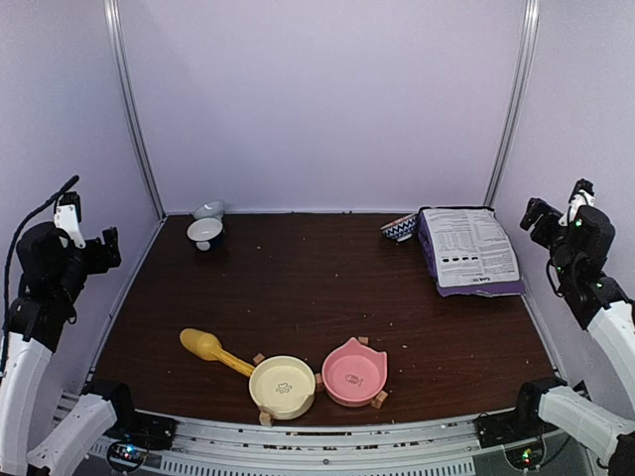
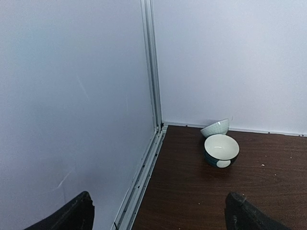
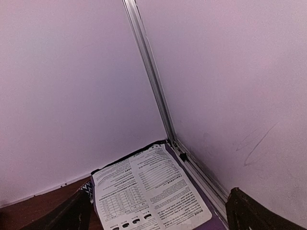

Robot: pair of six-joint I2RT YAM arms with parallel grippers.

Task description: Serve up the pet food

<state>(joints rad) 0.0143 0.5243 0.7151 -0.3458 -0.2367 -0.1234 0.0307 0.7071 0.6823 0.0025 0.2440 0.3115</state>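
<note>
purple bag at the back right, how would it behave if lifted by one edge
The bag lies flat, its printed panel up, so it is probably floppy and would sag from one grip. It is large beside the patterned bowl, so likely heavy. Its face looks smooth, maybe slippery.

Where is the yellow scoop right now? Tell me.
In the top view, the yellow scoop lies on the near left part of the table, its handle pointing at the cream bowl just right of it. The pink bowl sits beyond that.
</note>
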